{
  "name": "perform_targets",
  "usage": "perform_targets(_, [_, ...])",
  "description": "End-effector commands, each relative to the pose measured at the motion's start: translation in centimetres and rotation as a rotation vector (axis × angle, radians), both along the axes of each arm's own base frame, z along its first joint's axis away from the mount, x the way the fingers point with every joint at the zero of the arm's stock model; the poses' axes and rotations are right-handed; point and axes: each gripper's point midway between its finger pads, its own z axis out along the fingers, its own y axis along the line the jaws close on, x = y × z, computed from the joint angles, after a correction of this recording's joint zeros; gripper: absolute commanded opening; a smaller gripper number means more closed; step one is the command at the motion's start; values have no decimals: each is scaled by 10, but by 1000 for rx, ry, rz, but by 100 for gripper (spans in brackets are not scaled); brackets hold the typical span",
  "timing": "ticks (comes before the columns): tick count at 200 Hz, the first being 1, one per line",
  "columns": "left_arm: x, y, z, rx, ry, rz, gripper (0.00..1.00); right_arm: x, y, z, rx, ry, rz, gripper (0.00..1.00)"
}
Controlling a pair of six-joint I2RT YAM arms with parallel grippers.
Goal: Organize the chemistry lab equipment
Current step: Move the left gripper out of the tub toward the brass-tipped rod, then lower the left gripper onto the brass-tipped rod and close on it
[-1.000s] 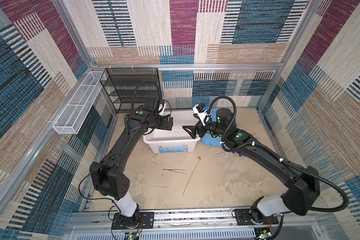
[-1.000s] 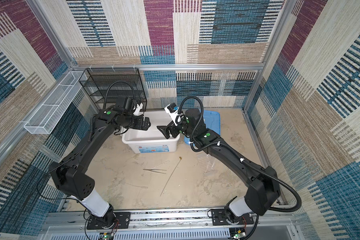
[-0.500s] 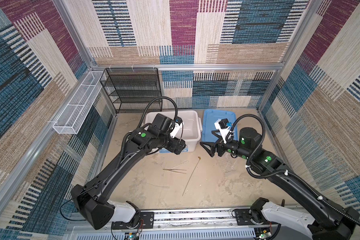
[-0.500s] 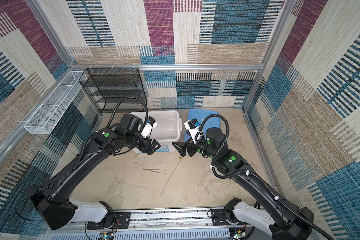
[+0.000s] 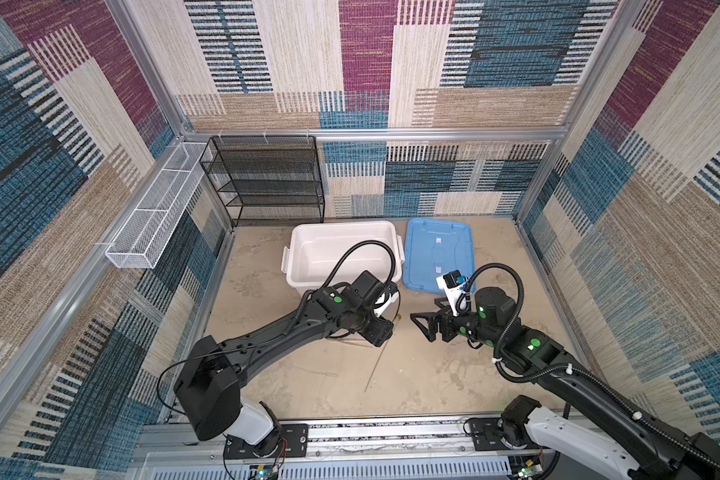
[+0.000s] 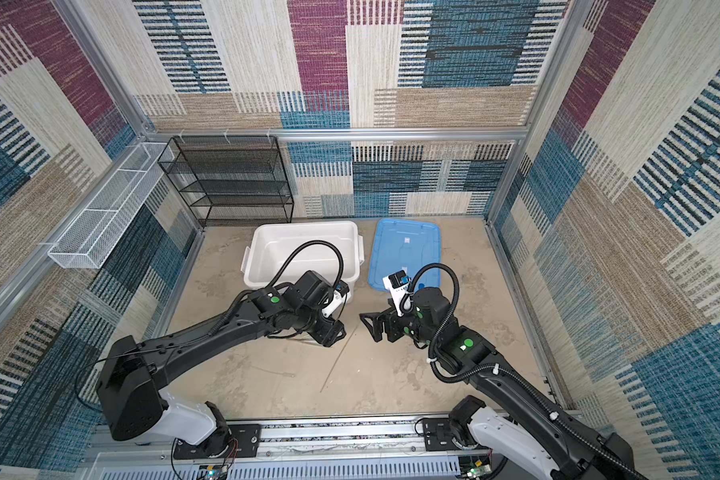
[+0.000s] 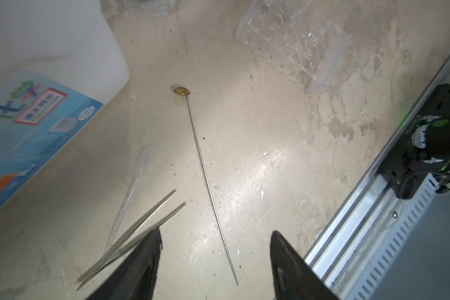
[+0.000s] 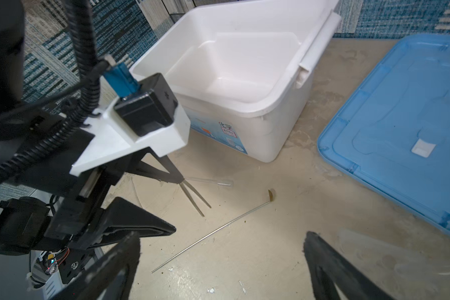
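Observation:
The metal tweezers (image 7: pixel 130 239) lie on the table beside the clear dropper (image 7: pixel 134 189). To their side lies the long thin rod (image 7: pixel 208 181), its spoon tip (image 7: pixel 181 91) toward the tub. The clear tube rack (image 7: pixel 296 44) lies on its side further off. My left gripper (image 7: pixel 216 232) is open and low over the table; one finger sits over the tweezers, and the rod's plain end lies under the gap. In a top view it (image 5: pixel 381 332) faces my right gripper (image 5: pixel 418 324), which is wide open and empty to the right of the rod (image 8: pixel 211 233).
The white tub (image 5: pixel 341 226) stands open behind both grippers, with its blue lid (image 5: pixel 437 253) flat to its right. A black mesh shelf (image 5: pixel 267 183) stands at the back left. A white wire basket (image 5: pixel 159 212) hangs on the left wall.
Both arms have come away from the tub and down toward the table in front of it. The left jaws have narrowed. The right jaws have stayed wide.

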Motion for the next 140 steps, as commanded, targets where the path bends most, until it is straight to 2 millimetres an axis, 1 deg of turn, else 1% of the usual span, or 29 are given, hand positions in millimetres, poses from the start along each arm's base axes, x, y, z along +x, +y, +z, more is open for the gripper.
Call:
perform_targets(1, [12,-16,-6,-53,-26,43,60,6,-11,-3,15,9,-91,99])
perform_targets(27, [10,-22,-32,13,-19,35,51,4,-17,-8,31,9,-121,99])
perform_targets(44, [6,-25,-48,49,-2,22,50,3,-19,-12,34,26,-128,99])
perform_targets(50, [5,-25,-54,66,2,22,49,2,-19,-14,34,32,-131,100])
perform_targets(57, [6,-25,-59,83,1,32,43,1,-20,-15,37,37,-134,100])
perform_targets(70, [7,-23,-69,112,7,41,42,-2,-21,-18,40,43,-132,99])
perform_targets(84, [9,-21,-78,142,6,48,42,-4,-24,-21,35,49,-139,99])
perform_targets(102, [8,-24,-86,152,26,36,41,-6,-28,-24,33,53,-153,99])
perform_targets(106, [7,-25,-87,155,27,31,40,-6,-28,-23,35,53,-155,99])
perform_targets(110, [7,-25,-89,163,28,28,36,-6,-28,-23,36,53,-156,99])
perform_targets(114, [7,-25,-91,171,26,27,34,-6,-28,-22,39,50,-157,99])
perform_targets(140, [7,-22,-101,210,24,24,33,-6,-29,-21,39,46,-162,99])
